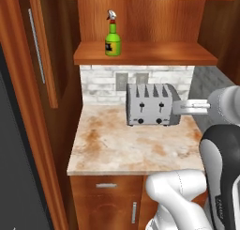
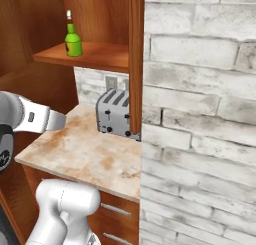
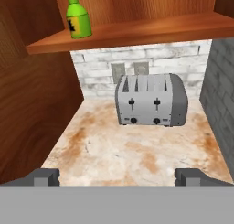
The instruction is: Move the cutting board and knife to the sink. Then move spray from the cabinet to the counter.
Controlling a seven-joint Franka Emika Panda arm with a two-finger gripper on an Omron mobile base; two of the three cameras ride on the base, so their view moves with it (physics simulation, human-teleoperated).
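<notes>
The green spray [image 1: 112, 39] [image 2: 73, 40] [image 3: 78, 21] stands upright at the left end of the shelf in the open cabinet [image 1: 145, 53] [image 2: 95, 54]. Below it lies the mottled beige counter [image 1: 131, 144] [image 2: 85, 151] [image 3: 132, 150]. My gripper [image 3: 118, 177] is open, its fingertips [image 3: 45, 176] spread wide and nothing between them. It hovers over the counter's front edge, facing the back wall, about level with the spray. The cutting board, the knife and the sink are out of view.
A silver toaster [image 1: 151, 104] [image 2: 114, 113] [image 3: 151, 100] stands at the back of the counter, under the shelf. The cabinet door [image 1: 40, 46] with its bar handle hangs open on the left. A white brick wall [image 2: 200, 114] closes the right side. Wooden drawers [image 1: 108, 196] sit below.
</notes>
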